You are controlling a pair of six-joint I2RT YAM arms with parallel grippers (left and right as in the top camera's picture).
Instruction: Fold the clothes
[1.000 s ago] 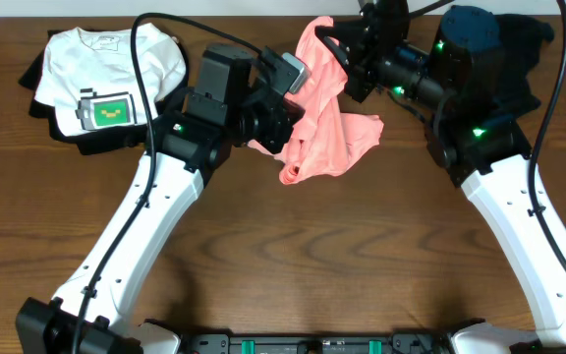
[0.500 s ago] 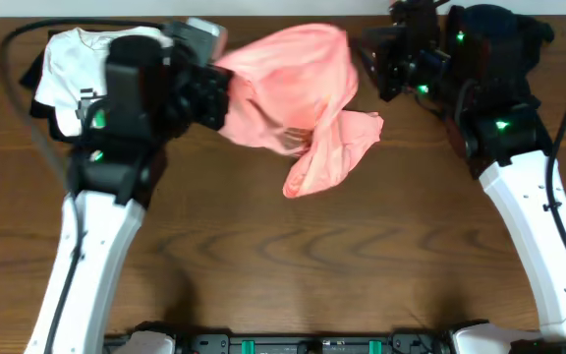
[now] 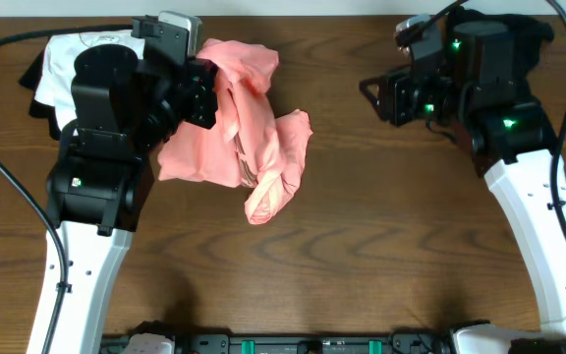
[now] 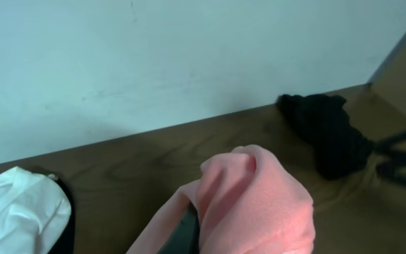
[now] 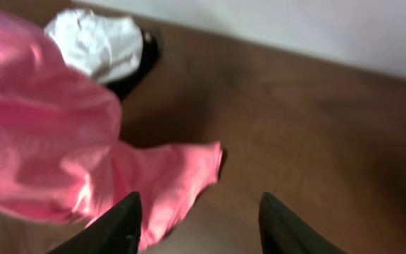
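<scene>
A salmon-pink T-shirt (image 3: 254,138) hangs bunched from my left gripper (image 3: 207,90) at the back left of the table, its lower part draped on the wood. The left gripper is shut on the shirt's upper edge. In the left wrist view the pink cloth (image 4: 259,204) wraps over the one dark finger (image 4: 187,233) that shows. My right gripper (image 3: 369,95) stands open at the back right, well apart from the shirt. Between its two dark fingers (image 5: 115,226) bare table and part of the pink shirt (image 5: 48,141) show, and the rest of the shirt lies off to the left.
A white T-shirt (image 3: 62,54) with a green print lies on dark cloth at the back left corner, behind my left arm. A black garment (image 4: 330,134) sits heaped by the wall at the back right. The wall runs along the table's far edge.
My right gripper has let go of the pink shirt, opened and drawn back to the right. My left arm has swung left with the shirt, which now trails onto the table.
</scene>
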